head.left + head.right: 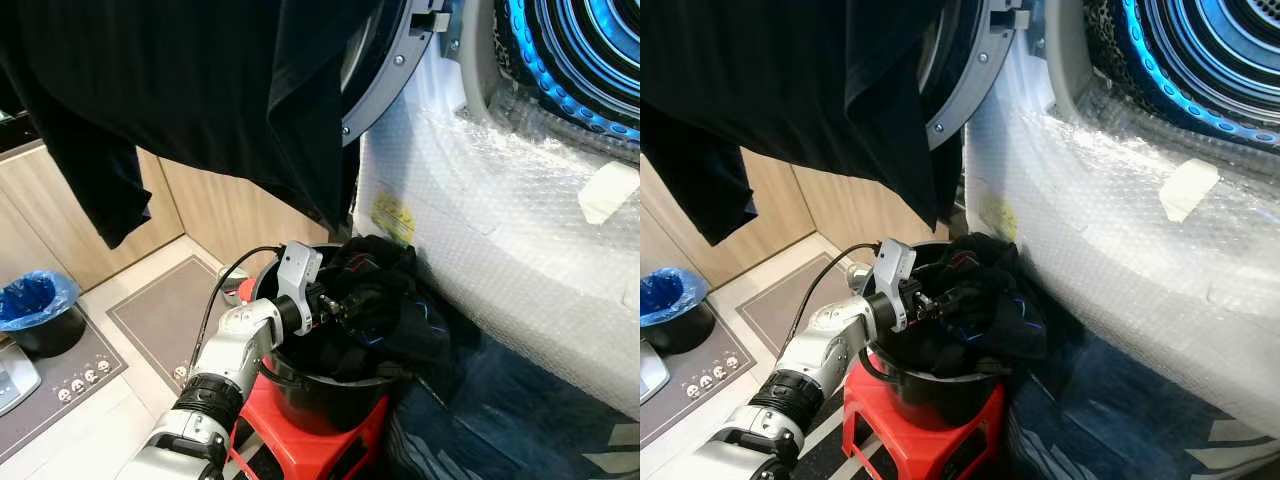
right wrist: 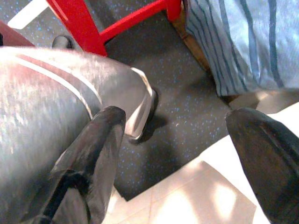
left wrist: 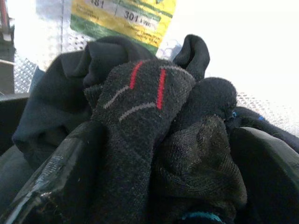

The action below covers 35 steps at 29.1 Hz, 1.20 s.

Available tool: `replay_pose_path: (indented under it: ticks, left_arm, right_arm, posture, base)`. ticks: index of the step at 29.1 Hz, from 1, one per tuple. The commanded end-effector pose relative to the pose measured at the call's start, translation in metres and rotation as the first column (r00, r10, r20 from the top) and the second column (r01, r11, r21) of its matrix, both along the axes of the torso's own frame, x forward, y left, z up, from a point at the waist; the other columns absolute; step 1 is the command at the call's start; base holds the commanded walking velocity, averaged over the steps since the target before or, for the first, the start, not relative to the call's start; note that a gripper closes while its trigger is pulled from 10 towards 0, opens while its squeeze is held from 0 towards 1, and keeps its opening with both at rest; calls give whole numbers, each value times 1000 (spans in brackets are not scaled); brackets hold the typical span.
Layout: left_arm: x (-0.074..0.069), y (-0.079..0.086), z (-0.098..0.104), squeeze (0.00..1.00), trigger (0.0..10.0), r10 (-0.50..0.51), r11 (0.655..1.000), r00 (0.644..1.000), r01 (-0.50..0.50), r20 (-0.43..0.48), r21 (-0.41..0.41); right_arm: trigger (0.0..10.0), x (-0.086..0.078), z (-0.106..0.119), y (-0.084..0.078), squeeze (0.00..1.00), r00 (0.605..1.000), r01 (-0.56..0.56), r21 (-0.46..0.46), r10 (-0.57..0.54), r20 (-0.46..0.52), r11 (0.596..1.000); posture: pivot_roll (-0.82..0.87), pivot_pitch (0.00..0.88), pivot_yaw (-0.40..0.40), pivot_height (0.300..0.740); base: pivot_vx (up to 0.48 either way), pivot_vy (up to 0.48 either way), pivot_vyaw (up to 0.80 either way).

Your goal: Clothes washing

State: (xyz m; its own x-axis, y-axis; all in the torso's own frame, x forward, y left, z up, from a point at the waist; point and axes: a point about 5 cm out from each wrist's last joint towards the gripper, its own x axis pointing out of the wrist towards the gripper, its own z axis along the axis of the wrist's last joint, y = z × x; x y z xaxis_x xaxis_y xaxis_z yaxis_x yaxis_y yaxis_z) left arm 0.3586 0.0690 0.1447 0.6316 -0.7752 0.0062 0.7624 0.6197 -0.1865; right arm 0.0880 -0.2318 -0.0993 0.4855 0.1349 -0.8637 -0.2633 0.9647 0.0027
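Clothes (image 1: pixel 385 300) sit heaped in the black bucket (image 1: pixel 320 385), which stands on a red stool (image 1: pixel 300 445) just below the washer door (image 1: pixel 385 70). My left pincer (image 1: pixel 335 305) is open around a sock (image 3: pixel 140 121) atop the bucket's heap. My right pincer (image 2: pixel 175 158) hangs open and empty beside the stool. If my grip is shallow, the sock could slip, or tangled pieces could drag over the bucket's rim.
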Motion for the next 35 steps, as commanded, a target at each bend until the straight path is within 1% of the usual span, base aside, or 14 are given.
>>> replay_pose_path:
  ticks: [1, 4, 5, 6, 7, 8, 9, 10, 20, 31, 35]
  left_arm:
    - [-2, 1, -3, 0, 10000, -5, 1000, 1000, 5, -14, -2]
    - [-3, 2, -2, 0, 10000, -2, 1000, 1000, 2, -8, -6]
    - [-3, 3, -2, 0, 9216, 4, 1000, 1000, -4, -4, -9]
    - [-2, 4, -1, 0, 7333, 8, 1000, 1000, -8, -3, -11]
    - [-2, 5, -1, 0, 7333, 10, 1000, 1000, -10, -2, -12]
    - [-2, 5, -1, 0, 6118, 12, 1000, 1000, -12, -3, -16]
    - [-2, 5, 0, 0, 1059, 14, 1000, 1000, -14, 0, -20]
    - [-2, 6, 1, 0, 0, 17, 1000, 1000, -17, 3, -26]
    - [-2, 9, 6, 0, 0, 49, 998, 998, -46, 43, -50]
    - [-2, 12, 8, 0, 0, 65, 996, 997, -62, 47, -62]
    - [-1, 13, 8, 0, 0, 69, 996, 996, -65, 50, -63]
  right_arm:
    - [10000, -24, -7, 5, 0, 996, 5, 23, -3, -91, 1000]
    - [10000, -25, -7, 5, 0, 996, 1, 21, 0, -93, 1000]
    - [10000, -25, -7, 5, 0, 996, 1, 19, 1, -94, 1000]
    - [10000, -25, -7, 4, 0, 996, 0, 18, 1, -93, 1000]
    - [10000, -25, -7, 4, 0, 996, 0, 18, 1, -93, 1000]
    - [10000, -25, -7, 4, 0, 996, 1, 18, 1, -92, 1000]
    - [10000, -25, -7, 4, 0, 996, 1, 17, 1, -92, 1000]
    - [10000, -25, -7, 4, 0, 996, 1, 16, 0, -91, 1000]
    - [10000, -23, -7, 3, 0, 996, -4, 12, 5, -94, 1000]
    - [10000, -20, -6, 1, 0, 995, -20, 4, 20, -93, 1000]
    - [10000, -19, -5, 0, 0, 996, -20, 1, 20, -92, 1000]
  posture:
    - [-207, 151, -28, 740]
    - [-204, 151, -30, 740]
    - [-203, 151, -30, 740]
    - [-203, 152, -30, 740]
    - [-203, 152, -30, 740]
    - [-203, 152, -30, 740]
    - [-203, 151, -31, 740]
    - [-203, 151, -31, 740]
    - [-199, 139, -37, 740]
    - [-196, 113, -43, 740]
    - [-194, 115, -45, 740]
  base:
    - [0, 0, 0]
    - [0, 0, 0]
    - [0, 0, 0]
    - [0, 0, 0]
    - [0, 0, 0]
    - [0, 0, 0]
    - [0, 0, 0]
    - [0, 0, 0]
    - [0, 0, 0]
    - [0, 0, 0]
    - [0, 0, 0]
